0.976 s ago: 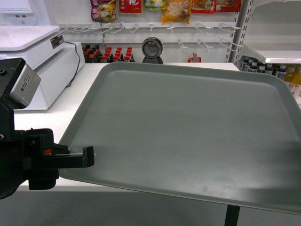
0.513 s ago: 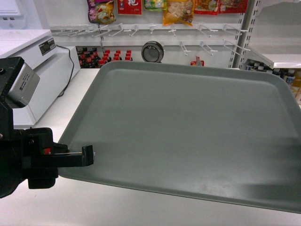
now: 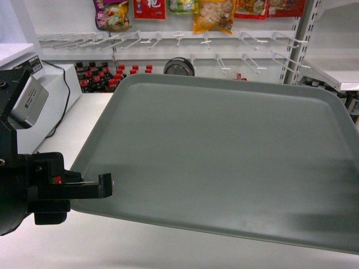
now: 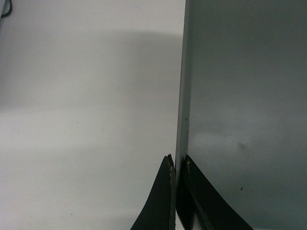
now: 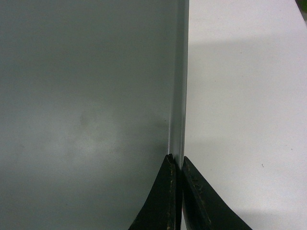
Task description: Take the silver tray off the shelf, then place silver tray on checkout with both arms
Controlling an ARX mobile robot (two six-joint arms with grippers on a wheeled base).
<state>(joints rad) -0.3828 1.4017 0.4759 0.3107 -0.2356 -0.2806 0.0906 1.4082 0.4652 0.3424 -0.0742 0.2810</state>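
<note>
The silver tray point(image 3: 224, 162) is a large grey-green rectangle held above the white checkout point(image 3: 73, 129), filling most of the head view. My left gripper point(image 3: 105, 186) is shut on the silver tray's left rim point(image 4: 181, 96), one finger on each side of the rim, as the left wrist view point(image 4: 177, 165) shows. In the right wrist view my right gripper point(image 5: 176, 163) is shut on the right rim point(image 5: 178, 86); the head view does not show that gripper. The white checkout top lies under the tray in both wrist views point(image 4: 86, 96) point(image 5: 244, 96).
A white-grey register machine point(image 3: 33, 106) with a black cable stands at the left on the counter. A round black scanner point(image 3: 178, 66) sits behind the tray's far edge. Behind are bottles point(image 3: 106, 78), peg hooks with snack bags point(image 3: 210, 14), and a white shelf point(image 3: 336, 75) at right.
The view has shifted: the register and scanner slid left and the back wall dropped lower in the frame, while the tray and left gripper kept their place. The counter's front edge has left the view.
</note>
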